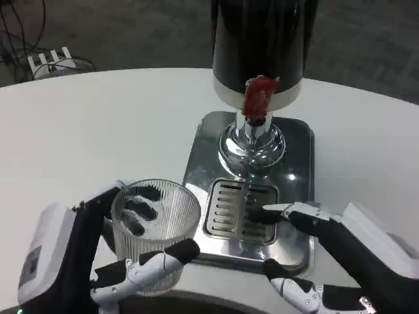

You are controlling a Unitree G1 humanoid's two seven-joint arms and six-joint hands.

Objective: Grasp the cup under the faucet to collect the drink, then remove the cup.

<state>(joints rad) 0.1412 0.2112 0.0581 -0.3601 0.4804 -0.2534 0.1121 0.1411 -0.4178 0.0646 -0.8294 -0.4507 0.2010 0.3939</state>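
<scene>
Glass, ribbed and clear: that is the cup (156,226), and it is held above the white table (98,131) just left of the dispenser's steel base (298,140), beside the slotted drip grate (237,208) rather than on it. It looks empty, and it is not under the faucet (252,134), which rises from the base with a red tap handle (258,97) above it, against the dark drink dispenser (262,39). From where I stand the left hand (124,252) is wrapped around the cup, fingers showing through the far wall and the thumb lying across the near side, so it has a grasp on it. The right hand (308,255) sits at the base's front right corner, holding nothing, fingers apart, one dark fingertip reaching onto the grate's right edge. A white device with small upright prongs (51,63) lies at the far left on the floor beyond the table.
</scene>
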